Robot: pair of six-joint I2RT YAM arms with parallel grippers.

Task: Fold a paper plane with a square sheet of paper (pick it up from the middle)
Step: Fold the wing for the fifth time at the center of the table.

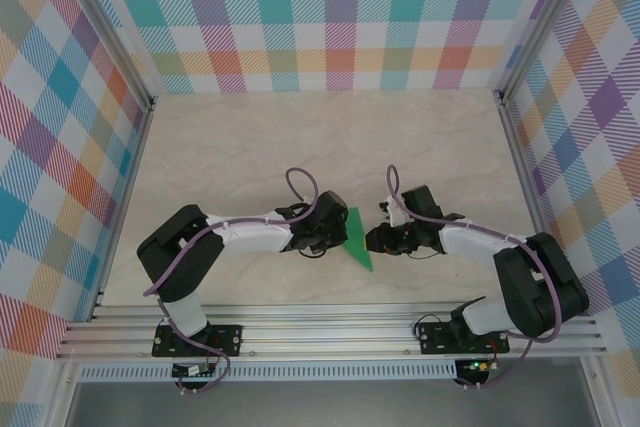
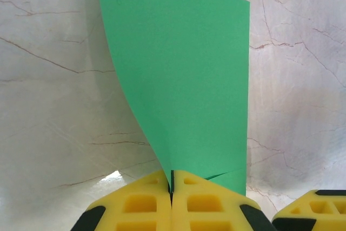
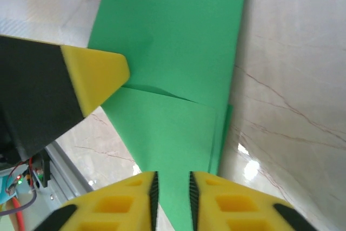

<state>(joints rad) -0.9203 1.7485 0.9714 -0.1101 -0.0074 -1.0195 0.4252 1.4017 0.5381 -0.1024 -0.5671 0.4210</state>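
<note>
The green paper is folded into a slim pointed shape and sits upright between my two grippers at the middle of the table. My left gripper is shut on its lower edge, and the paper curves up and away from the yellow fingers. My right gripper is open by a narrow gap. The paper's narrow end runs down into that gap, with overlapping folded layers above it. One yellow finger of the left gripper touches the paper from the left in the right wrist view.
The table has a pale marble top. Plaid walls on aluminium posts close it in at the left, right and back. A metal rail carrying both arm bases runs along the near edge.
</note>
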